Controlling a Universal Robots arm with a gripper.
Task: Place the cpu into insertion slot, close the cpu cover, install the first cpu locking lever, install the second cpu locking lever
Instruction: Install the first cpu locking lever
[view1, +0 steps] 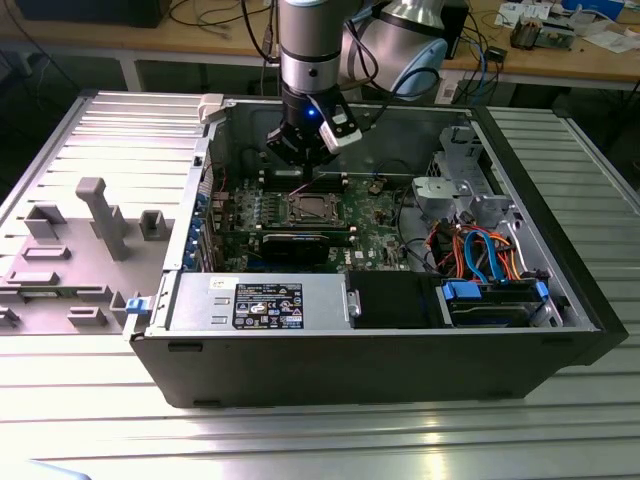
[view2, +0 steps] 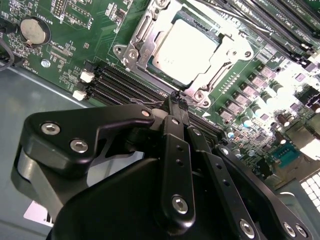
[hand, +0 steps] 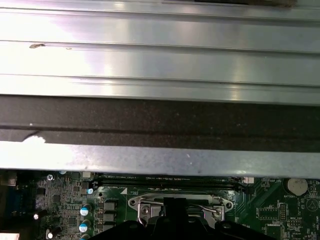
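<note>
Metal of a dull silver-grey tops the small flat square cpu (view2: 187, 44), which lies seated in the square insertion slot with its silver rim (hand: 142, 202) on the green circuit board (view2: 75, 20). The thin silver cpu cover (view2: 134, 47) lies flat around it, the chip's top showing through the central cut-out. The black pincer (view2: 175, 100) hangs just beside one edge of that frame. Its fingers are drawn together to a narrow point with no gap seen between them, and I cannot tell whether anything is pinched there. Long black memory slots with white clips (view2: 120, 82) run along the same side of the socket, passing under the fingertips. The pincer's own black links hide the board below them in the second wrist view. A round silver coin cell (view2: 34, 30) sits well apart on the board. In the exterior view, a long black graphics card (view1: 300, 243) lies near the socket, with a silver labelled power supply box (view1: 262, 303) and blue and orange cables (view1: 480, 255) nearer the case's front wall. The open black computer case (view1: 400, 370) rests on the ribbed grey metal tabletop (view1: 300, 440).
</note>
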